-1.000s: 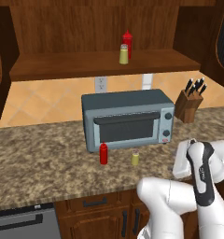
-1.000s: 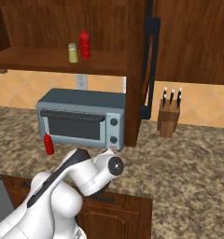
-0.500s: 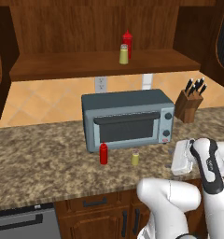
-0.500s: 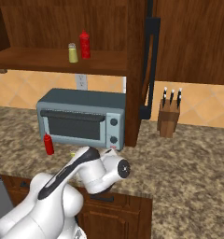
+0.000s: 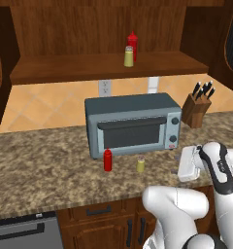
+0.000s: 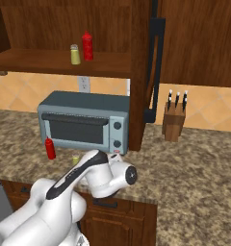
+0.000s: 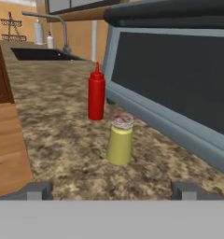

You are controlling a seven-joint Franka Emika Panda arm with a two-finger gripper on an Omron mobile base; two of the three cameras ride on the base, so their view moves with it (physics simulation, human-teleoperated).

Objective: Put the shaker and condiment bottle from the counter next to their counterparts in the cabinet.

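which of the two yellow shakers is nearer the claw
The shaker on the counter, beside the red bottle before the toaster oven; its twin stands on the cabinet shelf.

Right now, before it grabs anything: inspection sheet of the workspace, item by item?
Surface: speckled granite counter, nothing spilled.
Job's things: shaker and condiment bottle stand upright, apart, on the counter in front of the toaster oven. Their counterparts, shelf shaker and shelf bottle, stand close together on the cabinet shelf.
Clutter: knife block right of the oven; wall outlet behind it.
Gripper: gripper is low at counter height, open, fingertips wide apart, shaker between them but farther off, nothing held.
Cables: nothing seen.
Surroundings: sink with faucet farther along the counter; drawer fronts below.
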